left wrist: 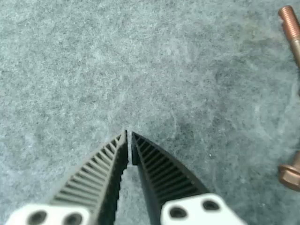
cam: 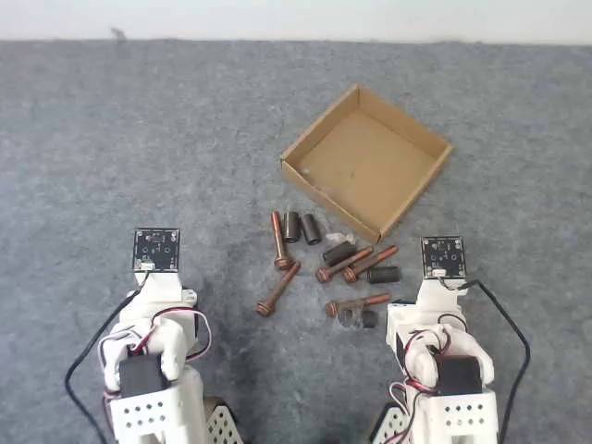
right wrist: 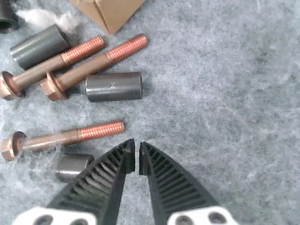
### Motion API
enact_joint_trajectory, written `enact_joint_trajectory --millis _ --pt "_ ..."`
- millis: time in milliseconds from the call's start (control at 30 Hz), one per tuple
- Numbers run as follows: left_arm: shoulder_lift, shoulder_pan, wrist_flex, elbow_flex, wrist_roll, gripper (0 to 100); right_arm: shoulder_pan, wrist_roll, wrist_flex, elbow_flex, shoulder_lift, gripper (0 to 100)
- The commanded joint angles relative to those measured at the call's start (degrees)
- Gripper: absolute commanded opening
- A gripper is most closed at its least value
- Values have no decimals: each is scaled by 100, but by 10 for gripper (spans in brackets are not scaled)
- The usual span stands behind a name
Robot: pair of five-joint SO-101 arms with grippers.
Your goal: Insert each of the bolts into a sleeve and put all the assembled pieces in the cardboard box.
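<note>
Both grippers are pinched closed on nothing, the left gripper (left wrist: 129, 140) over bare counter (cam: 139, 139). The right gripper (right wrist: 137, 157) has the job, I reckon: 1 bolt (right wrist: 63, 138) lies just off its tips, long axis crosswise to the fingers, threaded end nearest, with a sleeve (right wrist: 72, 166) right beside it. The cardboard box (cam: 367, 162) sits beyond the pile, no pieces in it yet.
</note>
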Motion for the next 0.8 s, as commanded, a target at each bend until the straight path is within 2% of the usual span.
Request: enact_joint_trajectory --millis 0,500,767 --pt "-123 18 18 -66 -18 11 31 -44 4 79 31 6" --pt "-123 26 -18 -66 -26 12 40 -44 4 79 31 6" --pt "-123 18 -642 -66 -26 12 84 -53 -4 79 31 6"
